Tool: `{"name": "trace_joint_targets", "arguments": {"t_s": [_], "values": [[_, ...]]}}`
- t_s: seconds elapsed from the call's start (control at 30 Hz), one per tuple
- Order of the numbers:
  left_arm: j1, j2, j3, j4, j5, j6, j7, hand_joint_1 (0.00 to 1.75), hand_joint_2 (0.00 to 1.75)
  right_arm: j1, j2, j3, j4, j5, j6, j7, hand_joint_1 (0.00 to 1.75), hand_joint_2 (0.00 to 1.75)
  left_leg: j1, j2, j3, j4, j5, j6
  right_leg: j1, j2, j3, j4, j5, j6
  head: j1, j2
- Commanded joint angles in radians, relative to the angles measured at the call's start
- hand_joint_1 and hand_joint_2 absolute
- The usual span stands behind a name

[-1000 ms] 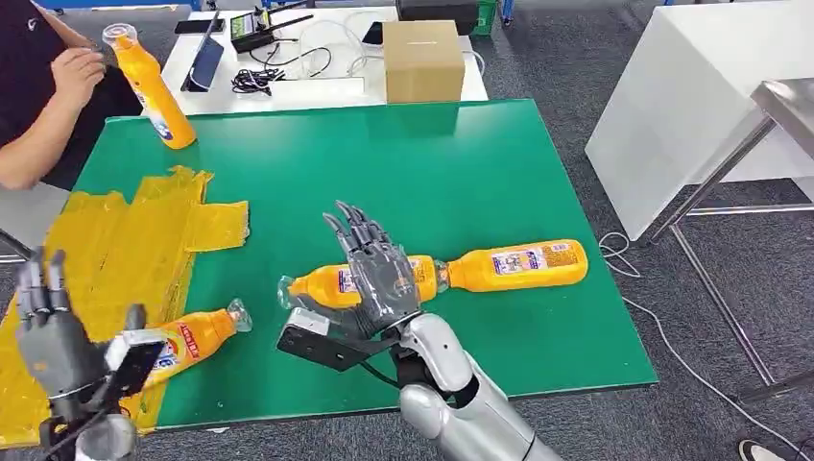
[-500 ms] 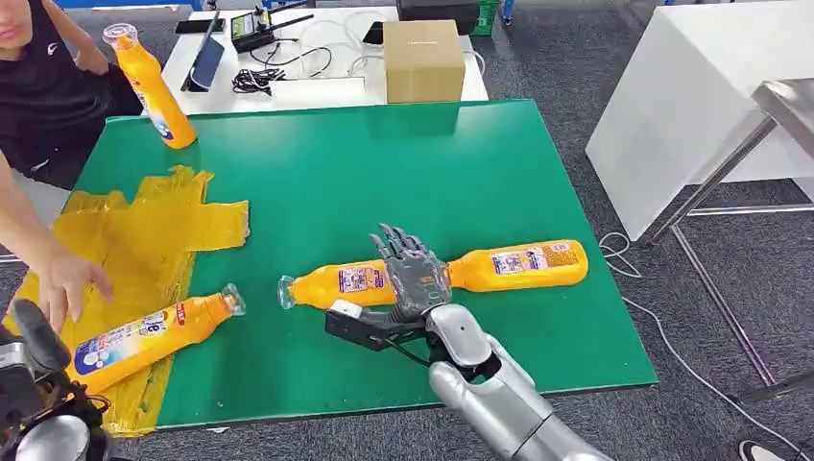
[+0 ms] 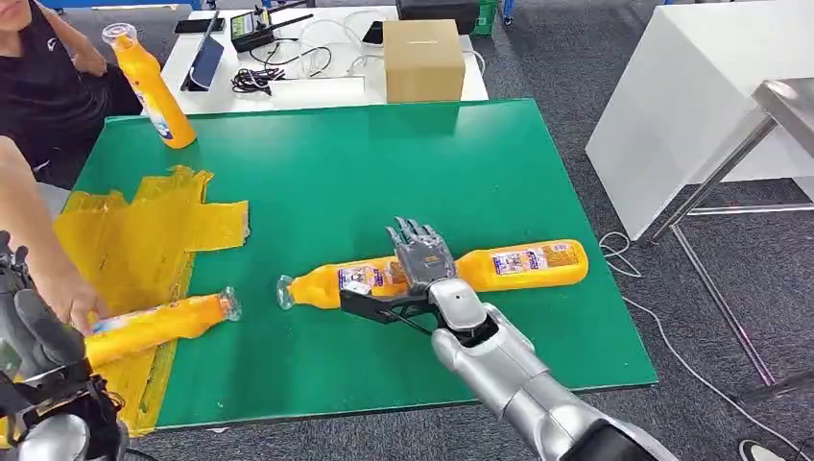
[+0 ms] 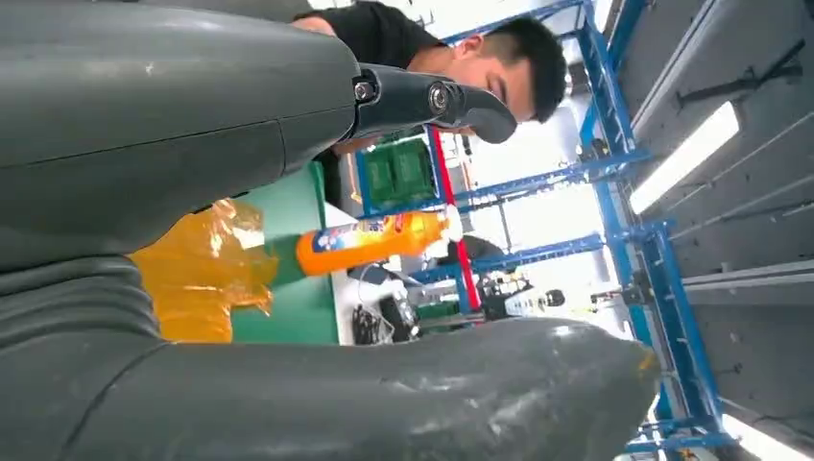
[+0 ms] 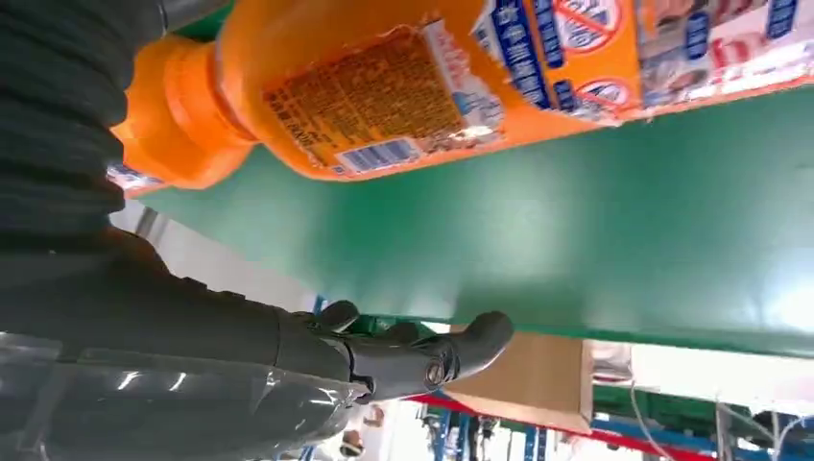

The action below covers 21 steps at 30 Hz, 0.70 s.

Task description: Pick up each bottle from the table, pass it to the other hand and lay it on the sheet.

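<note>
right hand [image 3: 420,257] fingers spread over middle bottle [image 3: 338,284] on green table [image 3: 384,163], not gripping | left hand [image 3: 34,336] raised, fingers apart, empty | person's hand [image 3: 72,300] on bottle [image 3: 154,325] on yellow sheet [image 3: 125,240]

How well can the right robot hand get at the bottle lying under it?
Probably yes: the right robot hand is over the two lying bottles' meeting ends, fingers spread above the nearer bottle, nothing between.
</note>
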Motion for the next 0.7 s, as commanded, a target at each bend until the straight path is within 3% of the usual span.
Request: {"name": "trace_joint_targets", "arguments": {"t_s": [0.03,0.33,0.5,0.53,0.57,0.7], "values": [[-0.044,0.009,-0.038,0.045,0.01,0.012,0.007,0.0,0.0,-0.12,0.077,0.103,0.297,-0.015,0.044,-0.056,0.0,1.75,0.001,0.001,0.002,0.0,0.0,-0.001,0.001,0.001,0.002,0.0,0.0,0.0,0.0,0.0],[-0.046,0.01,-0.042,0.049,0.014,0.013,0.007,0.0,0.0,-0.123,0.085,0.114,0.32,-0.026,0.044,-0.069,0.0,1.75,0.001,0.0,0.002,0.001,-0.001,-0.001,0.0,0.0,0.002,0.0,-0.001,0.0,0.0,0.0],[-0.057,0.015,-0.053,0.073,0.031,0.019,0.004,0.0,0.0,-0.131,0.127,0.162,0.426,-0.066,0.127,-0.092,0.0,1.75,0.0,0.0,0.001,0.0,0.0,-0.001,0.0,0.0,0.001,0.0,0.0,0.0,0.0,0.0],[-0.056,0.015,-0.051,0.073,0.034,0.024,0.003,0.0,0.0,-0.134,0.131,0.179,0.447,-0.063,0.144,-0.086,1.59,1.75,0.001,0.0,0.002,0.0,0.0,-0.001,0.0,0.0,0.002,0.0,0.0,0.0,0.0,0.0],[-0.056,0.016,-0.045,0.067,0.043,0.028,-0.005,0.0,0.0,-0.138,0.14,0.2,0.469,-0.05,0.176,-0.061,1.75,1.75,0.0,-0.001,0.002,-0.001,0.0,-0.001,0.0,-0.001,0.002,0.0,0.0,0.0,0.0,0.0],[-0.038,0.022,-0.032,0.041,0.041,0.044,0.029,0.0,0.0,-0.132,0.128,0.225,0.447,-0.029,0.195,-0.005,1.75,1.75,0.001,-0.001,0.002,-0.001,0.0,-0.001,0.001,-0.001,0.002,-0.001,0.0,0.0,0.0,0.0]]}}
